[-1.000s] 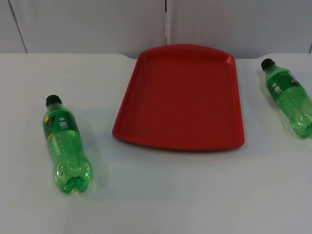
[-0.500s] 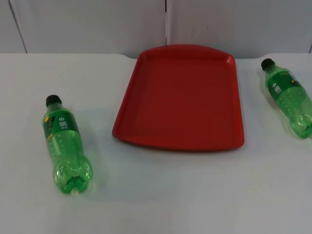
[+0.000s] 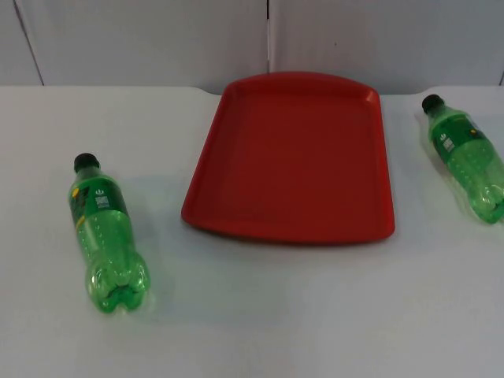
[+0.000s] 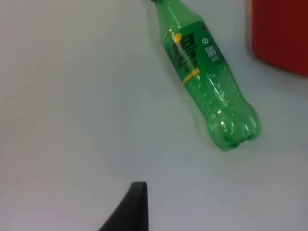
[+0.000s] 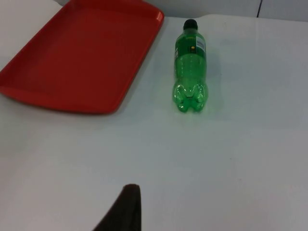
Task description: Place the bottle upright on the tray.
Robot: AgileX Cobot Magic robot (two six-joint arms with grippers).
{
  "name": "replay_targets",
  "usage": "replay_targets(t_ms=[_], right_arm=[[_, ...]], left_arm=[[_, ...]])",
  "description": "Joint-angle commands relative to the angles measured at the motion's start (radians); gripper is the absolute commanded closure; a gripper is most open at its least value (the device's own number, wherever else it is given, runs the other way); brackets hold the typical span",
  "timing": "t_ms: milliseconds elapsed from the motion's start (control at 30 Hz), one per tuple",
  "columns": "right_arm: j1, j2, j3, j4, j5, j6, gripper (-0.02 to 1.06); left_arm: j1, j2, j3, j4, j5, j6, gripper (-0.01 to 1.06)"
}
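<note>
my top camera looks down and forward over the white table (image 3: 260, 315) toward the grey wall (image 3: 142, 39). my left wrist camera sits close above the left bottle (image 4: 204, 77); my right wrist camera views the right bottle (image 5: 190, 65) from farther. all share the red tray (image 3: 291, 157).

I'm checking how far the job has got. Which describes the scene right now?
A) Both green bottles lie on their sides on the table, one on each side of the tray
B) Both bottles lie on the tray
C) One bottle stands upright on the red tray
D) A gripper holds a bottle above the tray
A: the left bottle and the right bottle lie flat on the white table, either side of the bare red tray.
</note>
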Motion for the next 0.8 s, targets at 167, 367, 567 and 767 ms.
replay_targets(t_ms=[167, 367, 567, 767], right_arm=[[-0.006, -0.003, 0.0, 0.004, -0.008, 0.0, 0.0], [-0.006, -0.003, 0.0, 0.004, -0.008, 0.0, 0.0], [-0.006, -0.003, 0.0, 0.004, -0.008, 0.0, 0.0], [-0.006, -0.003, 0.0, 0.004, -0.008, 0.0, 0.0]], left_arm=[[-0.007, 0.103, -0.093, -0.044, -0.009, 0.018, 0.0], [-0.007, 0.142, -0.15, -0.056, -0.009, 0.018, 0.0], [-0.007, 0.184, -0.207, -0.056, 0.024, 0.018, 0.0], [-0.007, 0.245, -0.265, -0.084, 0.032, 0.018, 0.0]])
